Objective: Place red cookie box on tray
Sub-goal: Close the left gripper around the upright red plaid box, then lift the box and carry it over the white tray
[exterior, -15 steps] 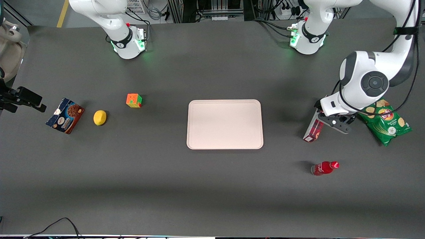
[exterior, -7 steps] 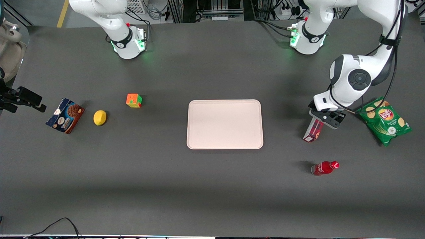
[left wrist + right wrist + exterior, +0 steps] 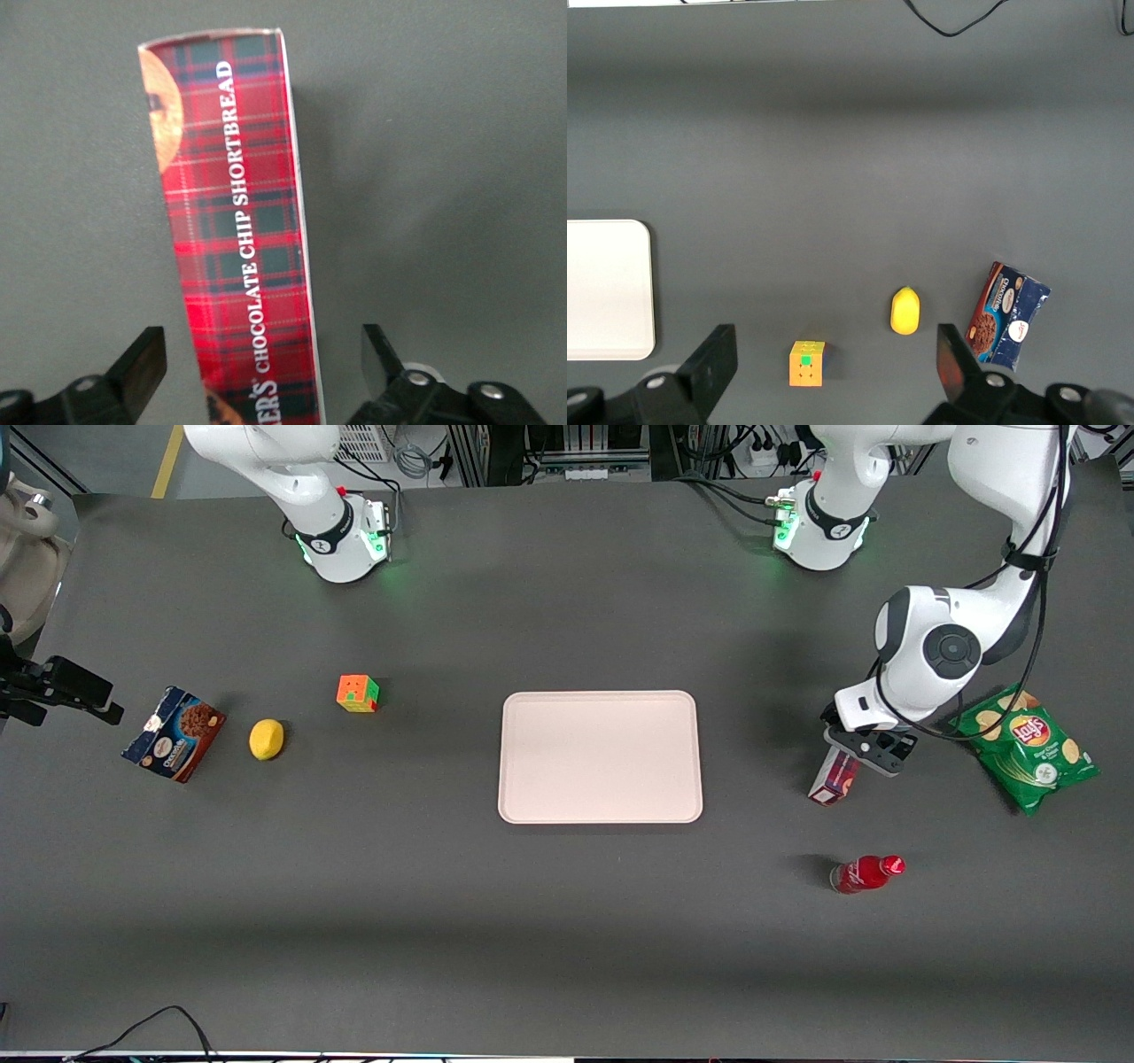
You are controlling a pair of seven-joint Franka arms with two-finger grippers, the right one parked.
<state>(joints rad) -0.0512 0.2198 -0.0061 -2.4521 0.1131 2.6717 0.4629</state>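
Black two-finger end effector (image 3: 858,749) on the working arm hangs low over the long, thin, dark red tartan cardboard cookie box (image 3: 834,776), its fingers (image 3: 140,363) spread wide and straddling the carton. In the wrist view the box runs lengthwise up between them, with a clear gap of bare desk (image 3: 567,921) showing on each side, so neither finger touches it yet. The carton sits closer to one finger than to the other.

The step in hand looks like the final descent before the grasp. To do it well, I would centre the fingers across the narrow width of the box so both pads meet the long faces together; closing off-centre would likely shove or twist the light carton. Gripping nearer its middle than its end should keep it from drooping when lifted.

From the front view the red cookie box lies on the dark grey desk under the end effector, its nearer end poking out toward the camera. A green crisp packet (image 3: 1030,748) lies just beside the arm, toward the working arm's end of the desk, and a small red bottle (image 3: 866,873) lies nearer the camera. The flat, pale pinkish-cream rectangular tray (image 3: 601,756) lies well apart from the box, toward the middle of the desk, with nothing on it.
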